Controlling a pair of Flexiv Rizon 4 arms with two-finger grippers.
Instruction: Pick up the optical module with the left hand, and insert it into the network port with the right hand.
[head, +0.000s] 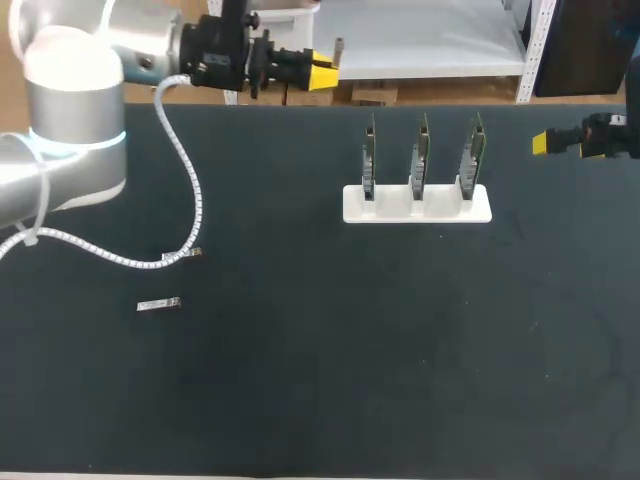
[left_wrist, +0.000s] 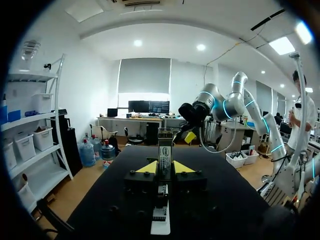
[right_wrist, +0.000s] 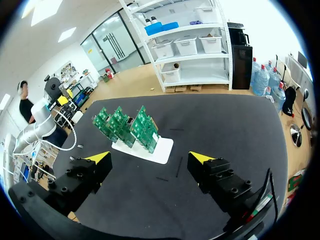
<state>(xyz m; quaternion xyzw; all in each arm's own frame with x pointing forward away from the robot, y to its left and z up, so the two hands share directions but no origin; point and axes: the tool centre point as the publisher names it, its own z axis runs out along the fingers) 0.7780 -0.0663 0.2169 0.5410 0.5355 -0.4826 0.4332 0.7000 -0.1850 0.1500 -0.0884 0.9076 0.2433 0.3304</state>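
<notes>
**A:** Where is the optical module (left_wrist: 165, 146)?

**B:** It is pinched between the yellow tips of the left gripper (left_wrist: 165, 168), with its free end sticking up crosswise to the fingers. That gripper hangs near the far edge of the table (head: 320, 380), well apart from the boards.

**A:** And the right gripper (right_wrist: 150, 159)?

**B:** Its fingers are spread wide with nothing between them. It sits off to the right of the three green circuit boards (head: 420, 160), which stand in their white holder (head: 417, 212).

**A:** How will the module handle?

**B:** I judge it light and stiff, a slim metal shell, and smooth enough to twist in a loose pinch. Its connector end is probably delicate. The right fingers should take the long flat sides of the free part and leave bare the end that enters the port.
</notes>
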